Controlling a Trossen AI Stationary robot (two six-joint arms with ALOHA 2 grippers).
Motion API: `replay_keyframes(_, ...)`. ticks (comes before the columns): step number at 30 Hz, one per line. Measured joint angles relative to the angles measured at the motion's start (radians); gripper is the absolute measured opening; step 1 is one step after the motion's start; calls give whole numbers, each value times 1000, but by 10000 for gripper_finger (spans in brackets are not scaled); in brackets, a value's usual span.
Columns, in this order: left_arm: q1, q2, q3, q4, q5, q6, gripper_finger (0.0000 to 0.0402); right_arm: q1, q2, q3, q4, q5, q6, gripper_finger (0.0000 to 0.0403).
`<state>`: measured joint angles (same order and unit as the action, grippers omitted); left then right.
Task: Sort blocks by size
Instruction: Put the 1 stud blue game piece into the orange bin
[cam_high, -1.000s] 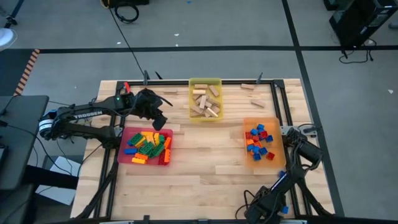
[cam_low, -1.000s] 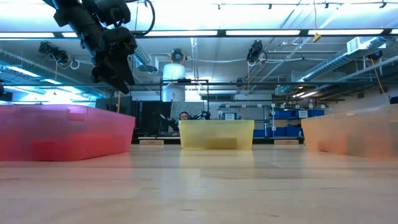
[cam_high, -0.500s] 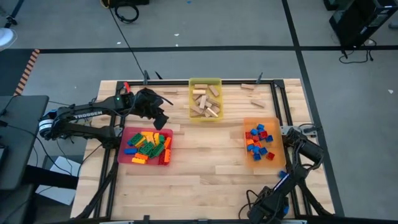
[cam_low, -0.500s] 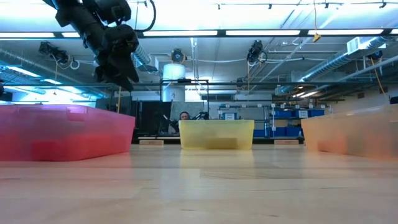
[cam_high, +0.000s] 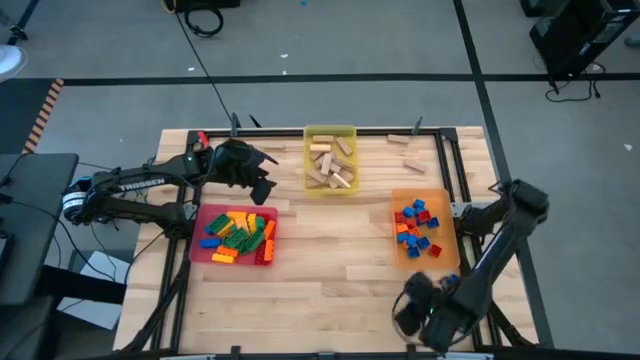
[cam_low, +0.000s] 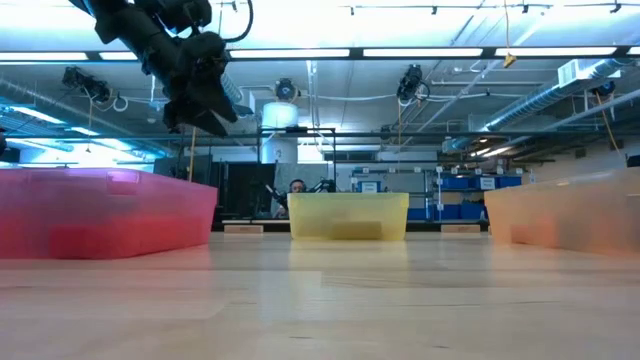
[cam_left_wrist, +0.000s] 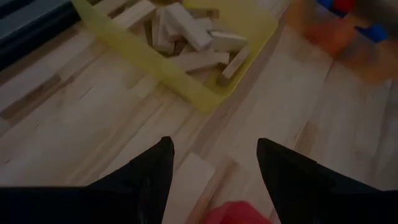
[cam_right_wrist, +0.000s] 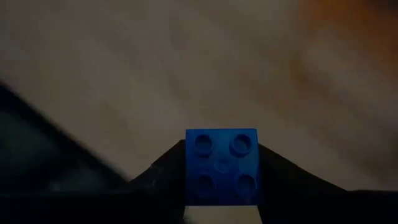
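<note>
Right gripper (cam_right_wrist: 221, 186) clamped on a blue brick (cam_right_wrist: 221, 165) near the table's front edge; left gripper (cam_left_wrist: 214, 177) spread, empty.

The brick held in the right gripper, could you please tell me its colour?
Blue; the brick with four studs shows best in the right wrist view.

I'm seeing long studded bricks (cam_high: 238, 236) lying piled left, tan wooden blocks (cam_high: 330, 165) heaped at the far middle, short bricks (cam_high: 416, 228) right, one blue four-stud brick (cam_right_wrist: 221, 166) sitting clamped.
</note>
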<state>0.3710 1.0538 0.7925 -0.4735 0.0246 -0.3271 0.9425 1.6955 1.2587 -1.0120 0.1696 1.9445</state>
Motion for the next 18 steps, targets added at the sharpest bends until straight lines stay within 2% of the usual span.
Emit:
replay_keyframes(3, 0, 0, 0, 35, 0, 0, 239, -2, -73, 0, -108, 265, 105, 151)
replay_keyframes(5, 0, 0, 0, 56, 0, 0, 239, -19, -106, 0, -210, 366, 182, 151)
replay_keyframes(6, 0, 0, 0, 63, 0, 1, 239, -32, -117, 0, -268, 383, 224, 151)
replay_keyframes(8, 0, 0, 0, 77, 0, 8, 239, -77, -131, 0, -387, 368, 272, 152)
replay_keyframes(12, 0, 0, 0, 89, 0, 9, 239, -198, -140, 0, -522, 267, 270, 152)
replay_keyframes(18, 0, 0, 0, 88, 1, 10, 239, -352, -155, -48, -543, 18, 151, 152)
